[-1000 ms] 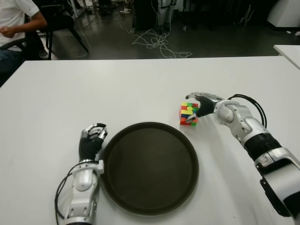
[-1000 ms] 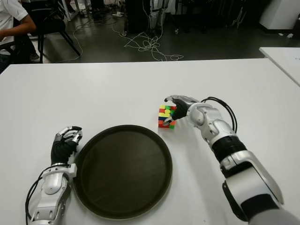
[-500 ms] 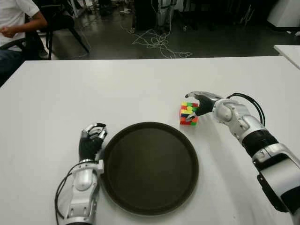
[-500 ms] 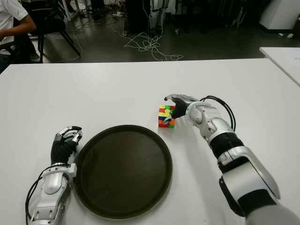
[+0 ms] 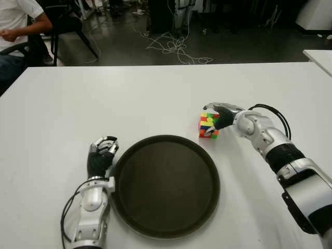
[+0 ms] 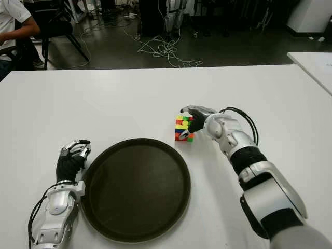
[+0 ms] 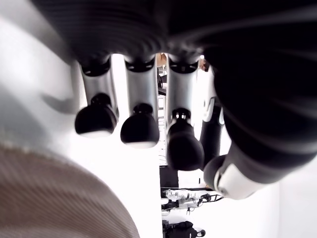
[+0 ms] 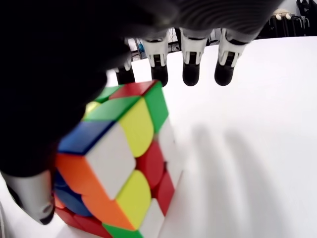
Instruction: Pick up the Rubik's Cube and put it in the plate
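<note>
The Rubik's Cube [image 5: 207, 125] stands on the white table [image 5: 104, 98], just beyond the far right rim of the dark round plate [image 5: 166, 187]. My right hand [image 5: 213, 120] reaches over it from the right. Its fingers [image 8: 190, 69] stretch out above and past the cube's top [image 8: 119, 144] without touching it, while the thumb [image 8: 29, 198] sits by the cube's lower front edge. The hand is open. My left hand [image 5: 101, 153] shows at the plate's left edge, its fingers [image 7: 140, 130] curled and holding nothing.
A person [image 5: 21, 26] sits at the back left beyond the table's far edge, beside a chair. Cables [image 5: 174, 44] lie on the dark floor behind. The corner of a second white table [image 5: 319, 56] shows at the right.
My right hand has crept a little to the left, farther over the cube. The cube and my left hand have stayed where they were.
</note>
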